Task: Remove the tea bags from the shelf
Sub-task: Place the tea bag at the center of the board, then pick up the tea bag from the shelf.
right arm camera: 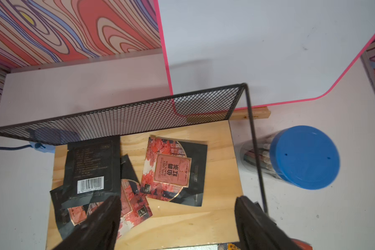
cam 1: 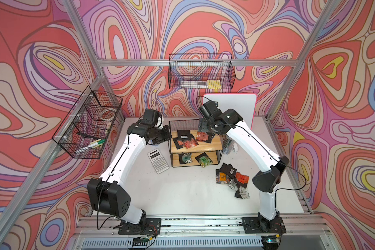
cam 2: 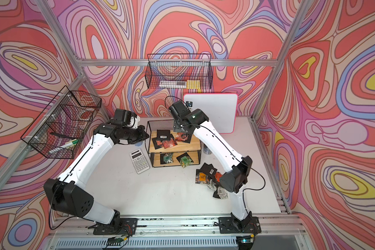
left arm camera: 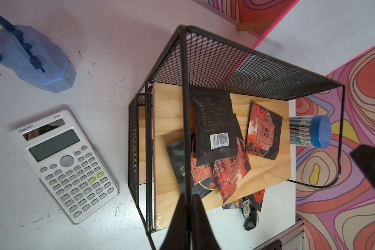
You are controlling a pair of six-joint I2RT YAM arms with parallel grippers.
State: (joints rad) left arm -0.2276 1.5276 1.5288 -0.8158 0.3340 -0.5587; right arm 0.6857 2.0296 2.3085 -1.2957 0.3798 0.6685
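Right wrist: right pincer [right arm camera: 178,198] apart over tea bags [right arm camera: 173,171]; left pincer [left arm camera: 187,198] clamps shelf [left arm camera: 225,62].

Calculator [left arm camera: 63,164] "deli TE703"; sachet [right arm camera: 173,171] "EARL GREY"

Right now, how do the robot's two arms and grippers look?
The left arm and right arm have white shells with black joints. Thin black cables run along both. The left gripper and right gripper have plain black tapered fingers.
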